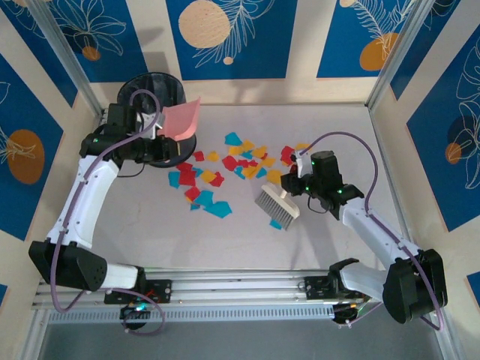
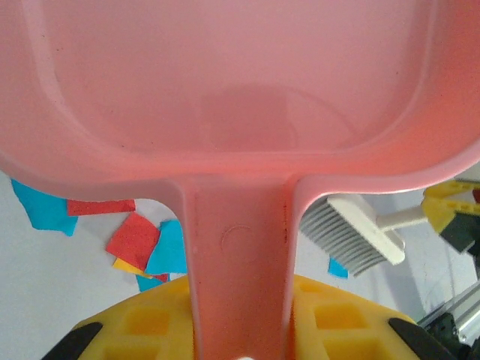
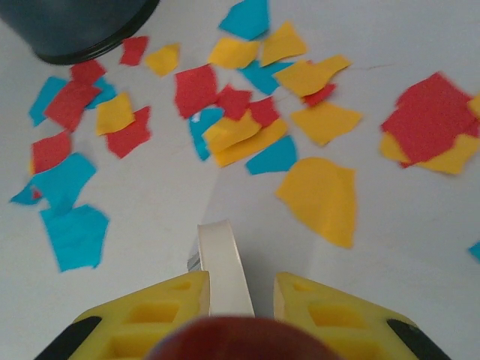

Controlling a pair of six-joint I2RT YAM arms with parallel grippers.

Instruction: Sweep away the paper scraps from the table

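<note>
Top external view shows you the paper scraps (image 1: 225,169) strewn across the middle of the table (image 1: 150,232), the right gripper (image 1: 301,180) clenched on the brush (image 1: 276,206) at their near edge, ready to push, and the left gripper (image 1: 154,129) clamping the dustpan (image 1: 182,118) by its handle, raised beside the bin (image 1: 150,88), probably to receive them.

Your left gripper (image 1: 155,129), arm stretched forward, clamps a dustpan (image 1: 182,118); your right gripper (image 1: 300,182), arm bent inward, clamps a brush (image 1: 276,206).
</note>
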